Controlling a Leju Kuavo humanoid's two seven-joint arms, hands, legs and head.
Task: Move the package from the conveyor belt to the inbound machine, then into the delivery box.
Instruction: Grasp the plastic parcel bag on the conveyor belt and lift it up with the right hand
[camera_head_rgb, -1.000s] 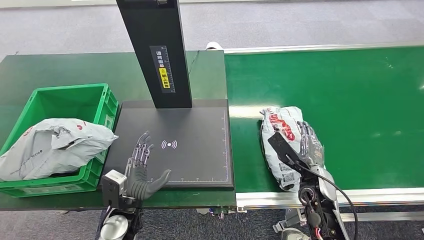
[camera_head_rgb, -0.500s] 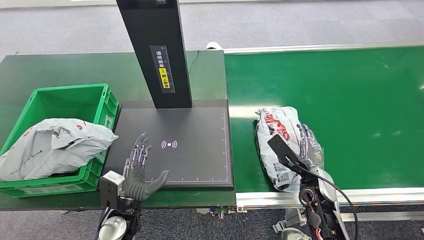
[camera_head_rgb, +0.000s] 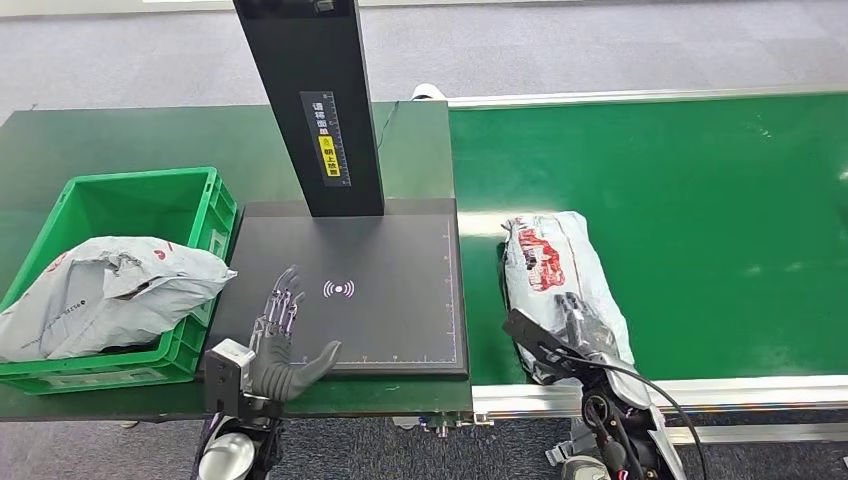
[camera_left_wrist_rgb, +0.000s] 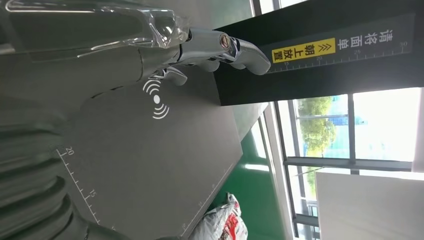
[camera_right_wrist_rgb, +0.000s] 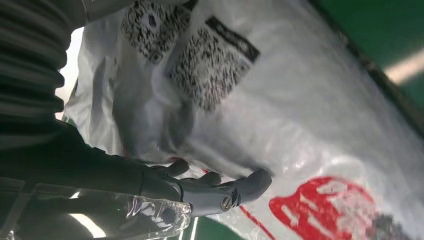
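Package (camera_right_wrist_rgb: 300, 100) barcode labels plain beside right robot hand (camera_right_wrist_rgb: 200, 190)

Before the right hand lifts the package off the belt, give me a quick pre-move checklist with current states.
1. Right hand on the package: ok, it rests on the near end of the bag.
2. Firm grip: cannot tell; in the right wrist view the fingers curl against the plastic, but closure is not visible.
3. Scanner plate free for the drop: not ok, the left hand hovers open above its near left part.
4. Package fully on the conveyor belt: ok, though close to the near edge.
5. Green delivery box has room: cannot tell, a grey bag already fills much of it.
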